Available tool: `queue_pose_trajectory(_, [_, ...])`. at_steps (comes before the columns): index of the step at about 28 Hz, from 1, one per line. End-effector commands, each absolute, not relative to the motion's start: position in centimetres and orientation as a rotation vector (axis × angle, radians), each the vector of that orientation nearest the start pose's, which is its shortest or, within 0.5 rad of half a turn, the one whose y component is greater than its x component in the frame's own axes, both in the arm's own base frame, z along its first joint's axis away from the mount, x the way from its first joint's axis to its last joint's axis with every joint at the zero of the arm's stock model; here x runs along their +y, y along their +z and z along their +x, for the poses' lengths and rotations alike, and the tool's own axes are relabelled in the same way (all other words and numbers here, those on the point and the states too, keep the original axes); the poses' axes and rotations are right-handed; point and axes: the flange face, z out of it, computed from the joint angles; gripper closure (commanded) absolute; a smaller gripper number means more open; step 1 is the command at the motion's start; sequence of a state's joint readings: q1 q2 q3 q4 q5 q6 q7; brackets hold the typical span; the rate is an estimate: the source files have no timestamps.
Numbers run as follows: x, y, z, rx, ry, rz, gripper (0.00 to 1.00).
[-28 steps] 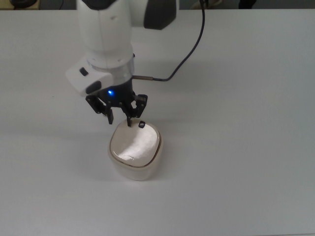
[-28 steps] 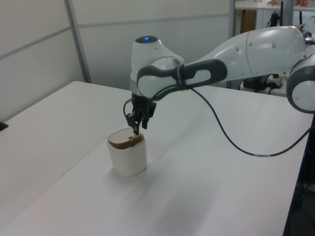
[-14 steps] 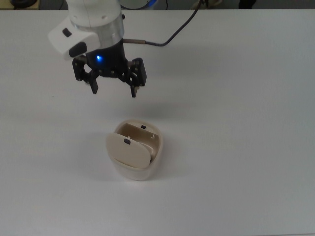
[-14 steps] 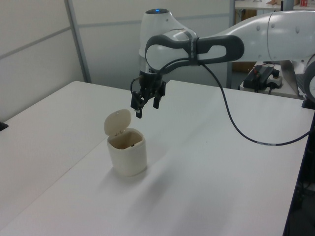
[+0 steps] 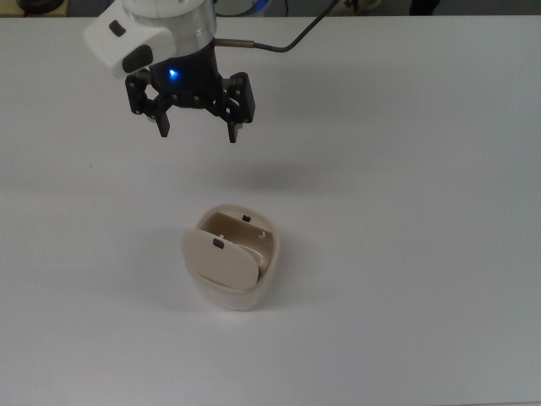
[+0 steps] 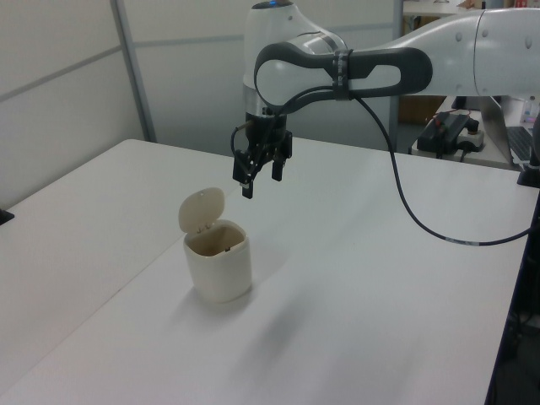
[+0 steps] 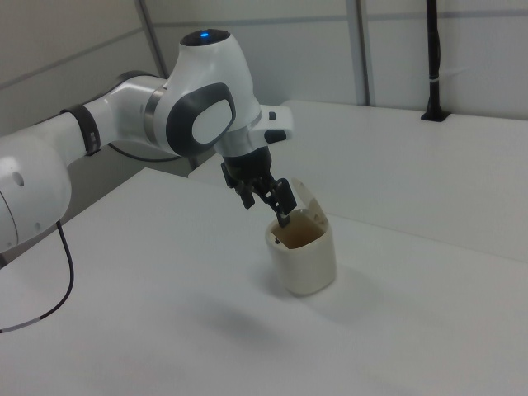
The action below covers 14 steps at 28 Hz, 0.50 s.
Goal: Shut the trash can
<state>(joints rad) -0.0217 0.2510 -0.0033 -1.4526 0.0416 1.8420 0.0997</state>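
Note:
The trash can (image 5: 245,292) is a small cream bin standing on the white table (image 5: 423,211). Its lid (image 5: 218,260) stands swung up on the side toward the top view's lower edge, so the inside shows. The left view has the trash can (image 6: 218,268) with its lid (image 6: 202,208) upright, and the right view shows the trash can (image 7: 304,257) behind the fingers. My gripper (image 5: 199,133) hangs in the air above and beyond the can, open and empty, touching nothing. It also shows as the gripper (image 6: 261,182) in the left view and the gripper (image 7: 266,209) in the right view.
A black cable (image 5: 292,44) runs from the wrist off the top view's upper edge. The table's edge (image 6: 506,337) lies at the left view's right. A black post (image 7: 434,58) stands at the far side in the right view.
Earlier the lid lay flat with my fingertips at its rim. The lid has since swung up, and the gripper has risen away from the can and opened wider.

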Motion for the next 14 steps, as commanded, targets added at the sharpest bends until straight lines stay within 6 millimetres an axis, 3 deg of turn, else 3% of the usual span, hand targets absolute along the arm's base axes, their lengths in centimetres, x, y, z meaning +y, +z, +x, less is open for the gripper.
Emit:
queue_pose_trajectory(1, [-0.88, 54.85, 64.38, 0.134, -0.131, -3.146, 0.00])
queue_pose_trajectory(14, [-1.04, 54.31, 64.28, 0.071, -0.094, -3.180, 0.00])
